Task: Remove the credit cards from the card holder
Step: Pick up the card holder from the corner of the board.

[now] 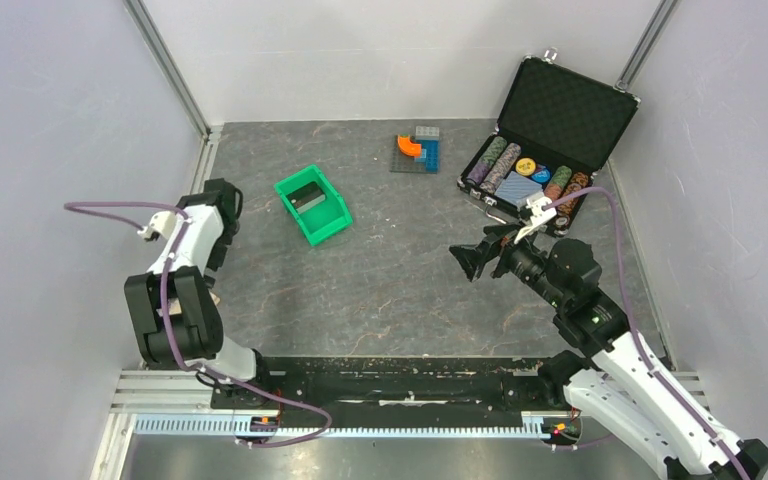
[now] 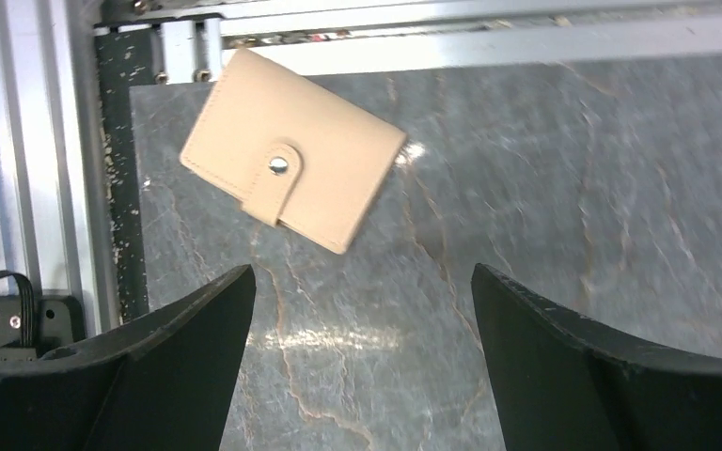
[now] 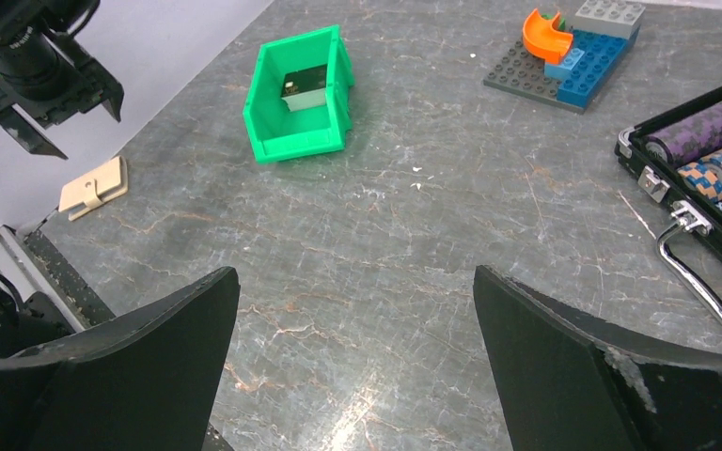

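Note:
The card holder (image 2: pixel 291 174) is a tan bifold wallet, closed with its strap tab snapped, lying flat near the table's near-left corner beside the metal rail. It also shows in the right wrist view as a small tan card holder (image 3: pixel 94 186). The credit cards are hidden. My left gripper (image 2: pixel 362 272) hangs open above the table just short of the holder, nothing between its fingers; the right wrist view shows that left gripper (image 3: pixel 66 127) above the holder. My right gripper (image 1: pixel 468 260) is open and empty over the table's right middle, pointing left.
A green bin (image 1: pixel 312 205) with a dark object inside stands left of centre. An open black chip case (image 1: pixel 550 140) sits at the back right, and a brick plate (image 1: pixel 417 152) at the back centre. The aluminium rail (image 2: pixel 489 42) borders the near edge.

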Robot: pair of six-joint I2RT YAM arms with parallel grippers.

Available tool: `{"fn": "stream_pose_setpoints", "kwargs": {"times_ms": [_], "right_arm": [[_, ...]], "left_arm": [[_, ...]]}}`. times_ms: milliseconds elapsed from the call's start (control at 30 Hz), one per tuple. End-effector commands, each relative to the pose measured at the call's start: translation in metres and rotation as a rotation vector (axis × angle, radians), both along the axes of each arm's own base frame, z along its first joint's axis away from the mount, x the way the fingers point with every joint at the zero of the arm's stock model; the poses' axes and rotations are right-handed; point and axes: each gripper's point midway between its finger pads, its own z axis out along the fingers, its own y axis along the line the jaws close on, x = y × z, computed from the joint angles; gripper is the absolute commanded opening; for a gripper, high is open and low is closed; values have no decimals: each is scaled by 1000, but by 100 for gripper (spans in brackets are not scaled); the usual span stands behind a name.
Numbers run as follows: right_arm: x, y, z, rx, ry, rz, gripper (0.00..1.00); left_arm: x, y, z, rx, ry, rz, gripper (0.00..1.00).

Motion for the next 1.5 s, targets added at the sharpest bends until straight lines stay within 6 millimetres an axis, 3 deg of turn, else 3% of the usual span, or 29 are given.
{"fn": "stream_pose_setpoints", "kwargs": {"times_ms": [0,433,800,1300,1333,1400,1467], "right_arm": [[-4,-1,34,44,-94,12,98],[-11,-10,49,39,-132,-6,98],[-12,-15,56,33,-150,-21,99],[-11,-14,58,40,-148,-23,99],[-11,-14,57,39,-146,-23,99],[-11,-14,56,39,-144,-24,99],[-10,-14,56,37,-143,-28,99]], "left_arm": [[-14,16,-3,19,-44,195,89],[-14,33,-39,-3,151,318,72],[-23,49,-61,-32,262,359,70],[-19,64,-88,-153,339,323,69],[-19,64,-88,-153,341,320,64],[-22,64,-89,-151,346,322,42],[-23,63,-89,-154,347,323,32]]}}
